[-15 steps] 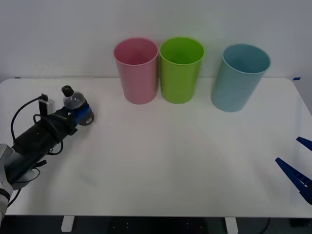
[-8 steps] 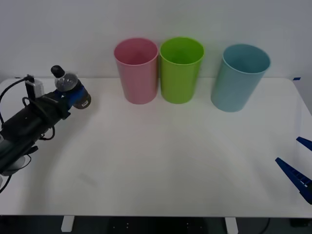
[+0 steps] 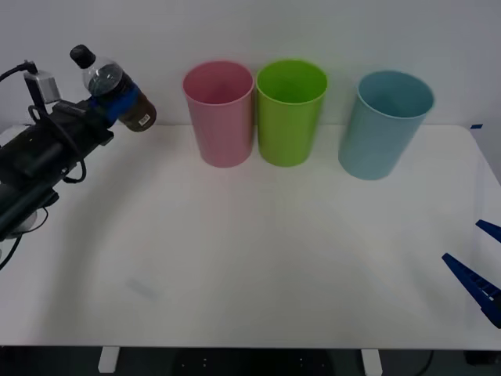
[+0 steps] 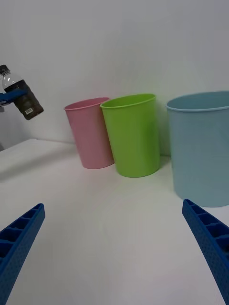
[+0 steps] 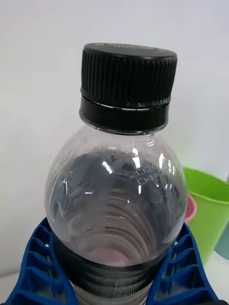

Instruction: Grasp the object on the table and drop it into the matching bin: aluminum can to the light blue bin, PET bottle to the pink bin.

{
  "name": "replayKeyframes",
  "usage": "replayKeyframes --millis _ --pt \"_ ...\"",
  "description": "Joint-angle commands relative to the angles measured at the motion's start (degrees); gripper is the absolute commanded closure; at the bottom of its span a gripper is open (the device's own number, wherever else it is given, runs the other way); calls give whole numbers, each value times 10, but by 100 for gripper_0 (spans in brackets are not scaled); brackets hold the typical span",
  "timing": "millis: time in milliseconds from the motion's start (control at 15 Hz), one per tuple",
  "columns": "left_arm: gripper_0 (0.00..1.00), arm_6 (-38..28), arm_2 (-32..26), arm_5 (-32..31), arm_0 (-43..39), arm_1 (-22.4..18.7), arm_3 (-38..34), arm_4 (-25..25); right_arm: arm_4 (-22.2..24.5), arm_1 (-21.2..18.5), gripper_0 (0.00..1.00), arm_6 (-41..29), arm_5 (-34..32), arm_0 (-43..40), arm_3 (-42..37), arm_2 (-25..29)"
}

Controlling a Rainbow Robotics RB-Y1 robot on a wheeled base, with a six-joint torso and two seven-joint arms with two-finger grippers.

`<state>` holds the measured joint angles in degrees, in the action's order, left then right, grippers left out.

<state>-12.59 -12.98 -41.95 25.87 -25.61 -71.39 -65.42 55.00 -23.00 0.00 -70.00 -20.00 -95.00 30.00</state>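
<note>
My left gripper (image 3: pixel 117 100) is shut on the PET bottle (image 3: pixel 109 88), a small clear bottle with a black cap and dark contents, held tilted in the air at the far left, above the table (image 3: pixel 250 258). The same bottle (image 5: pixel 117 190) sits between the blue fingers (image 5: pixel 38 267) in the left wrist view, and hangs far off as a small bottle (image 4: pixel 21 97) in the right wrist view. The pink bin (image 3: pixel 220 113) stands to the right of the bottle, then a lime green bin (image 3: pixel 290 112) and the light blue bin (image 3: pixel 383 124). My right gripper (image 3: pixel 477 270) rests open at the table's right edge.
The three bins stand in a row along the back of the table, pink (image 4: pixel 90 133), green (image 4: pixel 132 134) and light blue (image 4: pixel 202 147), in front of a white wall. The left arm's black body and cables (image 3: pixel 47 149) reach over the table's left side.
The left arm has lifted the bottle off the table, up and towards the back, to about the height of the bin rims. The right arm has not moved.
</note>
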Motion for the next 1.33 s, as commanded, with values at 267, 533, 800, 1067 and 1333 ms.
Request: replayKeyframes --millis 267,533,800,1067,1333 --pt "100 -77 11 5 78 -8 1 -54 0 0 0 0 0 0 0 0" --pt "100 -89 40 17 142 -8 34 -93 0 0 0 0 0 0 0 0" --pt "100 -87 81 18 225 -7 115 -120 0 0 0 0 0 0 0 0" --pt "100 -71 100 18 308 7 211 -162 0 0 0 0 0 0 0 0" --pt "100 -58 100 24 353 35 260 -211 0 0 0 0 0 0 0 0"
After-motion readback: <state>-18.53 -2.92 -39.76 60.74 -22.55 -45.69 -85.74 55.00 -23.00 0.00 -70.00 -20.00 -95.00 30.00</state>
